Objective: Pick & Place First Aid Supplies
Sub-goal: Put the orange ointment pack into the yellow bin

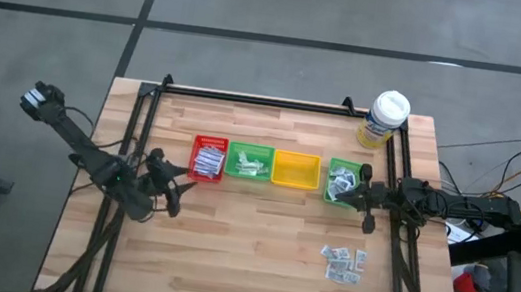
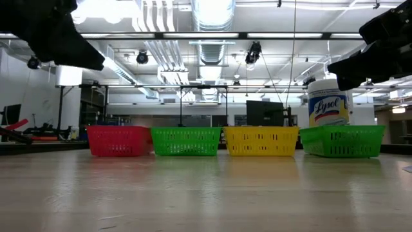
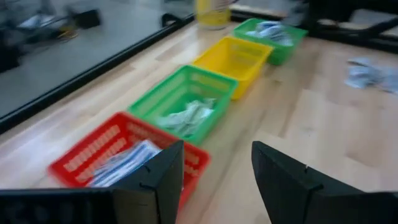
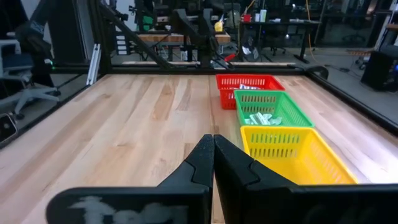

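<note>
Reaching in from the table's left edge, the left gripper hangs just in front of the red tray, its fingers spread apart with nothing between them. Four trays stand in one row: the red one with long white strip packets, a green tray with pale sachets, a yellow tray, and a second green tray with more packets. The right gripper stretches in level from the right edge, beside that last green tray, its fingers clenched together on nothing. A loose cluster of small packets lies on the table nearer the front right; their count is unclear. One white-lidded tub stands at the back right.
</note>
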Robot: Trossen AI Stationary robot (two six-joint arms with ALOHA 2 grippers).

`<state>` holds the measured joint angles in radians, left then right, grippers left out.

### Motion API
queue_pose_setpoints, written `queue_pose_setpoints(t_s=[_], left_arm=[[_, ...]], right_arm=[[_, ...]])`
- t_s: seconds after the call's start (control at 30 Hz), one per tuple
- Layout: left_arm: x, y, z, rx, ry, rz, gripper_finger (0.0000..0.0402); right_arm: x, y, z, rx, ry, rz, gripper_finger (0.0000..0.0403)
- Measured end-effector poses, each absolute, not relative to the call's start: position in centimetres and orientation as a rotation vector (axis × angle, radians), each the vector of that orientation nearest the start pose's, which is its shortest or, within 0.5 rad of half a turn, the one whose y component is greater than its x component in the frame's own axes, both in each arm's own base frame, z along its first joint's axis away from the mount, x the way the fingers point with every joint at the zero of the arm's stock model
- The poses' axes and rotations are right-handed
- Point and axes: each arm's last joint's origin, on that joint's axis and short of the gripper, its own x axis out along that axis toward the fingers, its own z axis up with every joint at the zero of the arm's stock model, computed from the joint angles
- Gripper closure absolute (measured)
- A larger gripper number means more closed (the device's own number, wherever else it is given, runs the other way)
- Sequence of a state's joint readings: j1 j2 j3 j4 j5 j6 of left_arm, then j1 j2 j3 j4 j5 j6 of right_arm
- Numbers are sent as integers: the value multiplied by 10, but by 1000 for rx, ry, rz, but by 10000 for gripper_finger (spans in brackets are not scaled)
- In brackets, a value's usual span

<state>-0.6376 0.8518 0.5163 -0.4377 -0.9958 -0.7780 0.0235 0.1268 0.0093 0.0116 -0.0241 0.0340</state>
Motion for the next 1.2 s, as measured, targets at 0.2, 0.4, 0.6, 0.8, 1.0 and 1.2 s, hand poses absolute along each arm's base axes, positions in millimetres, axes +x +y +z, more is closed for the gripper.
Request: queue_pose_setpoints(t_s=[0.2, 0.4, 0.6, 0.8, 1.0, 1.2], left_arm=[[139, -70, 207, -150, 226, 356, 213], [134, -53, 207, -132, 164, 307, 213], [133, -36, 213, -94, 140, 320, 213], [128, -26, 212, -58, 173, 367, 213], [115, -21, 217, -63, 139, 374, 213], [99, -15, 221, -80, 96, 375, 213]], right_arm=[[105, 3, 158, 150, 109, 40, 394], [105, 3, 158, 183, 110, 38, 394], [105, 3, 158, 184, 109, 38, 394], [105, 3, 158, 184, 109, 38, 394], [105, 3, 159, 184, 96, 39, 394], [105, 4, 167, 178, 16, 72, 394]])
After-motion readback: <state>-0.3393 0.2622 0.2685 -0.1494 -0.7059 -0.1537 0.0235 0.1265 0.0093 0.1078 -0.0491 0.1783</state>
